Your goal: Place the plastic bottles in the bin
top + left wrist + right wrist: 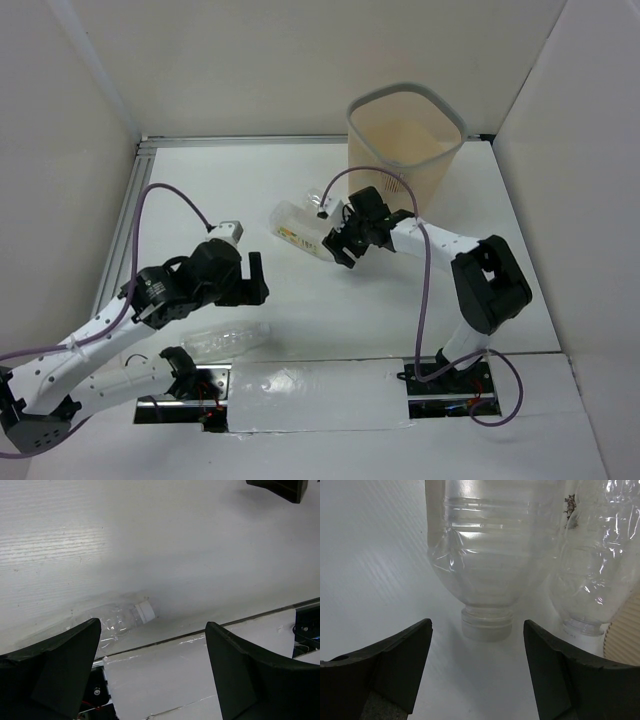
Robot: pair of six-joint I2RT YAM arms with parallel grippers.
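While both my pairs gape wide and empty: right jaws, capped bottle (485, 570) just ahead, second bottle (590, 570) beside it, bin (432, 178) beyond; left jaws, third bottle (122, 620) ahead on worktop (330, 320).

A white table (250, 180) stands boxed in by plain white panels: a back wall (300, 60), a left wall (50, 150) and a right wall (585, 160). A metal rail (125, 215) runs along the table's left and far edges. Shiny white tape (320, 390) covers the near edge. The light is soft and even, with faint shadows.
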